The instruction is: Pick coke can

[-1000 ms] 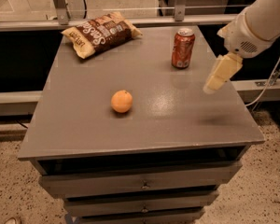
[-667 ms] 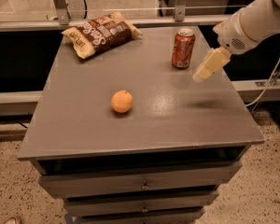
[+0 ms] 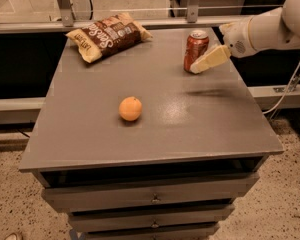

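Observation:
The coke can stands upright near the back right of the grey table top. It is red-orange with a silver top. My gripper reaches in from the right on a white arm. Its cream-coloured fingers point left and down, and their tips overlap the can's lower right side. I cannot tell whether they touch the can.
An orange sits near the middle of the table. A brown chip bag lies at the back left. The table is a drawer cabinet with its right edge under the arm. A rail and cables run behind it.
The gripper has moved left and back towards the can, from well to its right to right beside it. The can, orange and chip bag have not moved.

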### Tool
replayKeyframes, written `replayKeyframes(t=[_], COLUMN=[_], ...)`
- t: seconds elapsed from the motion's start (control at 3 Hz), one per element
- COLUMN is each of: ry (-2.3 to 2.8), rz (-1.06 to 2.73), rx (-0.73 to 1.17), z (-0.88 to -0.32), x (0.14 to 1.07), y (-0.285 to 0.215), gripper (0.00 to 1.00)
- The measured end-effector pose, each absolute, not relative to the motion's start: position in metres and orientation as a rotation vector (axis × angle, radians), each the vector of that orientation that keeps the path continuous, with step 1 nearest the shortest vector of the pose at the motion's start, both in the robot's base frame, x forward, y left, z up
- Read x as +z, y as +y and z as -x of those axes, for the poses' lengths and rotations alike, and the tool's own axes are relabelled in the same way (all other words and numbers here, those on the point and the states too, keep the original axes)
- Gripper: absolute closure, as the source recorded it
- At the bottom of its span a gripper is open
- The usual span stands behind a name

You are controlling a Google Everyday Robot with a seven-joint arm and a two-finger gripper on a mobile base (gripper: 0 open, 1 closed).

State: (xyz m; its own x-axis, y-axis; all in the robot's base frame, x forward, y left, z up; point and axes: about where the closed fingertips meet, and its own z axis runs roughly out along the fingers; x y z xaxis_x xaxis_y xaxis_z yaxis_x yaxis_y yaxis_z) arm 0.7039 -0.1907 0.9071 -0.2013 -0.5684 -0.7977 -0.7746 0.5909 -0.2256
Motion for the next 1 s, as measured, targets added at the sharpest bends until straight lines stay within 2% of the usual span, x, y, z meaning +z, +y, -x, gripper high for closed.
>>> replayKeyframes(t=[0.33,0.67,1.0], ry=[1.84,1.788,1.771], rz=[1.005,0.959,0.948], rx=[0.339,0.443,0.499], z=[-0.728,-0.745,-0.749], x=[0.899,0.889,0.882], y=[-0.19,-0.175,-0.166], gripper=[0.0,0.15,0.38])
